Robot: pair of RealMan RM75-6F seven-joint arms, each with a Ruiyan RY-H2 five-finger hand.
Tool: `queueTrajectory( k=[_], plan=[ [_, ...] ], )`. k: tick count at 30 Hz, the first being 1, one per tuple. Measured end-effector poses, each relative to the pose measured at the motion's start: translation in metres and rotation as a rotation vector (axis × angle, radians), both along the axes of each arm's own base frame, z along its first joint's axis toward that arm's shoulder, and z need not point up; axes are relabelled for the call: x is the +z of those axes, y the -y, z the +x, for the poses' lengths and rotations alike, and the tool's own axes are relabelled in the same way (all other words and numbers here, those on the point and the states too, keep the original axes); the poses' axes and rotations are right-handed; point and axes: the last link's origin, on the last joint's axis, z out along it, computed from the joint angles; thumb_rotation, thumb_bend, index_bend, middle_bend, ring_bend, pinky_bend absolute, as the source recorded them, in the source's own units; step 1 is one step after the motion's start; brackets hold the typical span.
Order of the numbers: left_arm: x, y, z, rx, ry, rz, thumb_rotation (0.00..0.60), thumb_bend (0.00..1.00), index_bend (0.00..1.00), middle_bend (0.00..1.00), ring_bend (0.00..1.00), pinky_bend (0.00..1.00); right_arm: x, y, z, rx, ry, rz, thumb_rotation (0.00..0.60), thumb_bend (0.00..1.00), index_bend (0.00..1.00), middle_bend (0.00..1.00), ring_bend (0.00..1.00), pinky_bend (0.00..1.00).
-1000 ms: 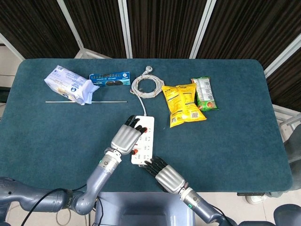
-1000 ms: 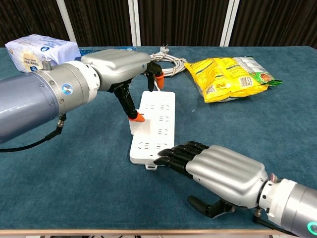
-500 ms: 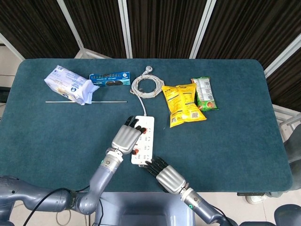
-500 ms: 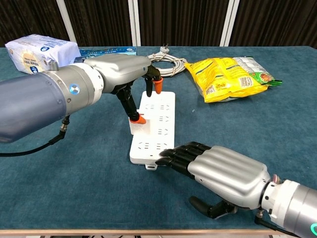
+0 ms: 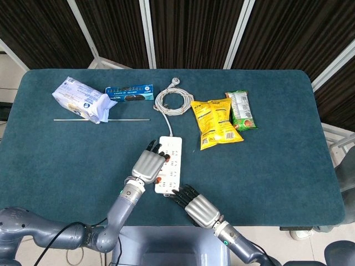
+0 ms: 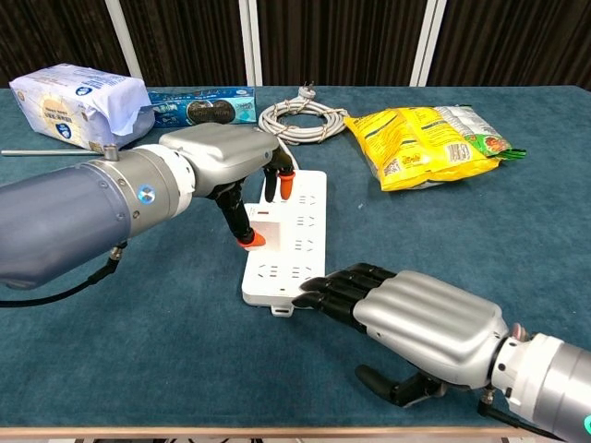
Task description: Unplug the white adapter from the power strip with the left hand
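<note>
A white power strip [image 6: 300, 231] lies lengthwise at the table's near middle, also seen in the head view [image 5: 173, 160]. A white adapter [image 6: 268, 221] sits plugged into the strip's left side. My left hand [image 6: 217, 161] is closed around the adapter, with the thumb on its near left side and orange-tipped fingers [image 6: 285, 183] at its far side. In the head view the left hand [image 5: 147, 165] hides the adapter. My right hand [image 6: 416, 318] lies flat with its dark fingertips [image 6: 319, 291] pressing the strip's near end; it holds nothing.
The strip's coiled cable [image 5: 173, 101] lies behind it. A yellow snack bag [image 5: 215, 123] and a green one [image 5: 241, 111] are at the right. A white wipes pack [image 5: 83, 98], a blue box [image 5: 129, 92] and a thin metal rod [image 5: 100, 119] are at the back left.
My left hand has come down and drawn its fingers in around the adapter. The right hand has stayed on the strip's near end.
</note>
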Motion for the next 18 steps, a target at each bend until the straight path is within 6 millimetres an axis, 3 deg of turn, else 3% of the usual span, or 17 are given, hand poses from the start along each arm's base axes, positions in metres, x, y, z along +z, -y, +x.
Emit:
queueTrajectory(
  k=[18],
  plan=[
    [-0.0077,0.0002,-0.0079,0.0,-0.03,-0.005,0.6,0.18,0.42,0.41,0.11,0.06,-0.0014,0.0007,-0.0029,-0.009,-0.005,0.002,0.6,0.59,0.06,0.08,0.06,0.07]
  ],
)
